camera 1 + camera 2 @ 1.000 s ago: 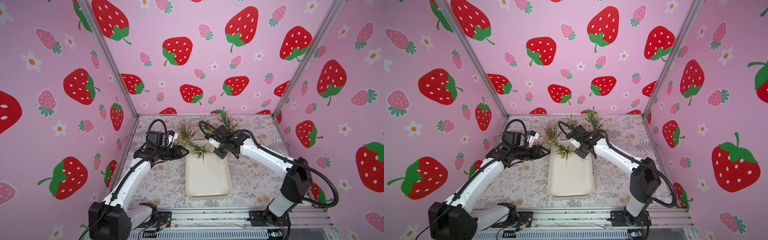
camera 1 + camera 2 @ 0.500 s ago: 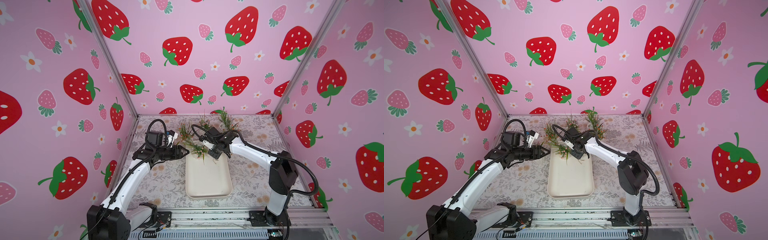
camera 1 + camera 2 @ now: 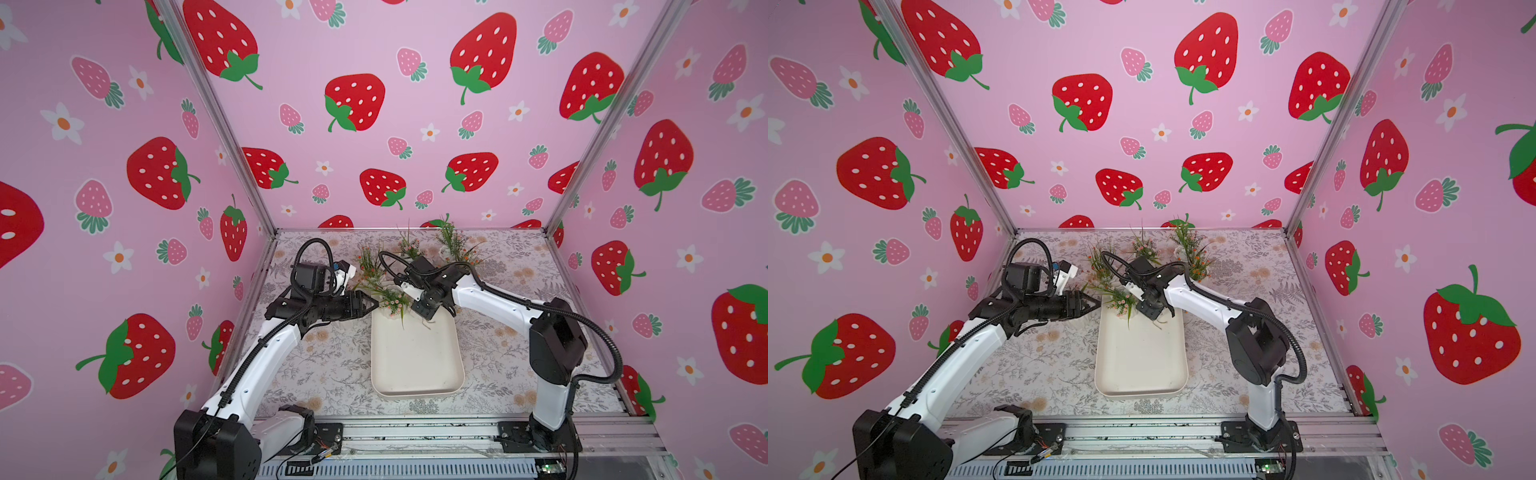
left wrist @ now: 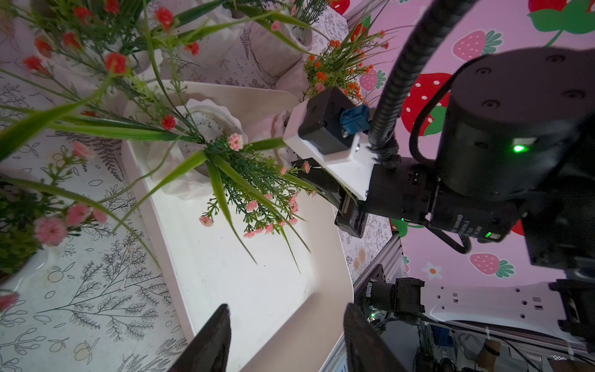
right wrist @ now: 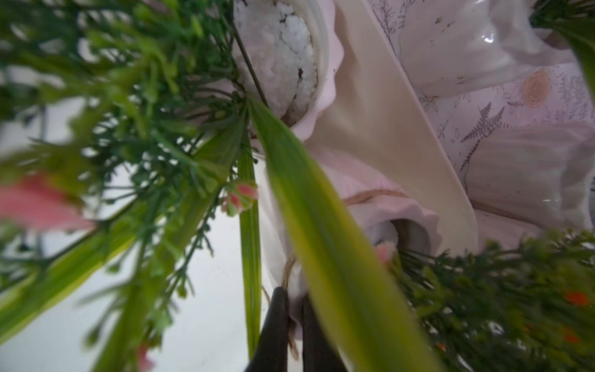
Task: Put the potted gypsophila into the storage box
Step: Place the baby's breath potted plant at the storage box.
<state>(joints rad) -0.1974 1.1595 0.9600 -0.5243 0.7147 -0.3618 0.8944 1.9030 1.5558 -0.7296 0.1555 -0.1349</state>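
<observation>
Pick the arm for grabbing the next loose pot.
Left. The left pincer is open, empty, near the loose pots; the right pincer is shut on a pot at the storage box.

There's one bit of print to call, seen from the left wrist camera: white lettering (image 4: 461, 224) on the black motor block (image 4: 450, 206) at the right arm's wrist. It runs in two short lines of small capitals, turned away from us and too tiny to make out a single word. No other text, label, brand or number can be read in any view.
</observation>
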